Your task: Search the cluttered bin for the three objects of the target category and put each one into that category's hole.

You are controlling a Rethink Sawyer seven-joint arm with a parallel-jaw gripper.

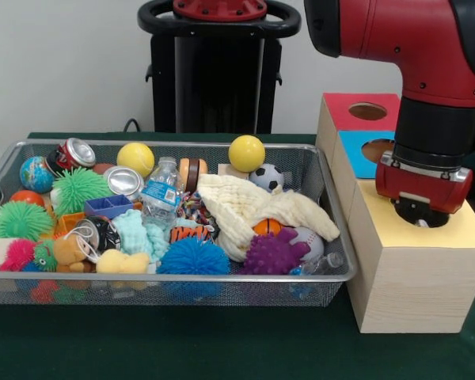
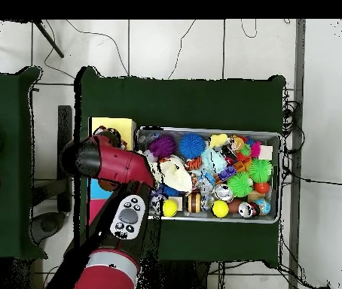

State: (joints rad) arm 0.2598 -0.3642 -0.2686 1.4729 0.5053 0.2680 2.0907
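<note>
The red and black arm [image 1: 427, 55] comes down from above on the box side of the bench [image 1: 222, 348], its upper link lying roughly level and its black forearm dropping straight down to a red wrist collar. The pincer [image 1: 422, 212] sits at the bottom of that wrist, lowered right at the hole of the yellow-topped section of the wooden box [image 1: 416, 277]; its tips are hidden by the wrist and the hole, so I cannot tell whether, closed as it is, it is pressed together or pinching anything. In the overhead view the arm [image 2: 117, 165] reaches across from the base and covers most of the box, with only the yellow top [image 2: 117, 124] clear. Behind the yellow section lie a blue section with its own hole [image 1: 378, 150] and a red section with a hole [image 1: 367, 111]. Just beside the box stands the wire mesh bin [image 1: 174, 289], packed with clutter: two yellow balls [image 1: 246, 153], a small soccer ball [image 1: 267, 177], a cream cloth [image 1: 249, 207], a purple spiky ball [image 1: 273, 255], a blue spiky ball [image 1: 193, 257], green spiky balls [image 1: 79, 190], a water bottle [image 1: 161, 194], tin cans [image 1: 123, 180] and a globe ball [image 1: 36, 174]. Which category is the target cannot be told from these views.
</note>
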